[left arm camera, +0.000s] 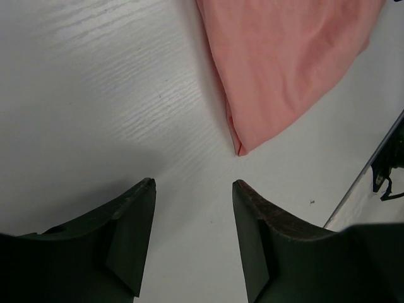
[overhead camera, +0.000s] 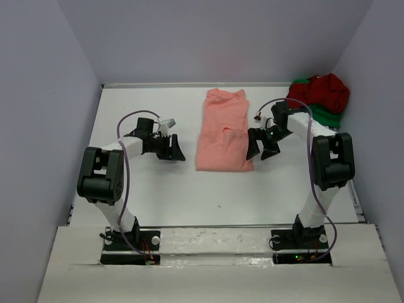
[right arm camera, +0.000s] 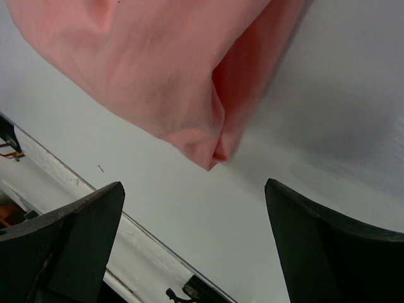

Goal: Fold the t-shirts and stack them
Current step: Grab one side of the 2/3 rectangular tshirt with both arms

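Folding the pink shirt (overhead camera: pixel 222 129) should start by pinching both near corners evenly. The left gripper (overhead camera: pixel 172 156), apart from the shirt's left edge, and the right gripper (overhead camera: pixel 261 154), just beside its near right corner, stand open and empty.

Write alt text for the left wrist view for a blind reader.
A folded salmon-pink t-shirt lies on a white table, one corner pointing toward the left gripper, whose dark jaws stand open and empty, short of the cloth.
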Motion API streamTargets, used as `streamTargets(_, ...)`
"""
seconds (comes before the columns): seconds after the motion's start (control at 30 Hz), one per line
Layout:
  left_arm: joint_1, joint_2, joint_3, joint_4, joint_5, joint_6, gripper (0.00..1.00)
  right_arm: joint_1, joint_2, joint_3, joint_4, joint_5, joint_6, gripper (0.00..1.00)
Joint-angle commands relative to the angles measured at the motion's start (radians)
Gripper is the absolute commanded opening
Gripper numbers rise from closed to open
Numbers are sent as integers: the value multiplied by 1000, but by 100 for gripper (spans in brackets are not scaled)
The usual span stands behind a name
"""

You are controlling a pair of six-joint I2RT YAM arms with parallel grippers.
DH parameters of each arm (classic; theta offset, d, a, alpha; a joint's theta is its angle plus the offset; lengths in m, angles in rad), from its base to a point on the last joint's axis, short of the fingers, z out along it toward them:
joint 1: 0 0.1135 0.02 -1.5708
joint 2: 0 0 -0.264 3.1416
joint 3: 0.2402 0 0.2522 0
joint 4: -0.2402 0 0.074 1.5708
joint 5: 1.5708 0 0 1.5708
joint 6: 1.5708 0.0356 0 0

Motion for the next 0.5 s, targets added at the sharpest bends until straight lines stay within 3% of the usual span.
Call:
streamTargets(0.0, -29, -11, 13, 51, -61, -62, 59, -7, 46, 36, -3, -94, 16, 97)
streamTargets(0.37, -119, 147, 61, 61, 20, -85, 49, -58, 102, 1, -3, -128, 16, 96)
streamTargets(0.47, -153, 181, 67, 63, 32, -83, 46, -58, 100, -16, 8, -136, 15, 92)
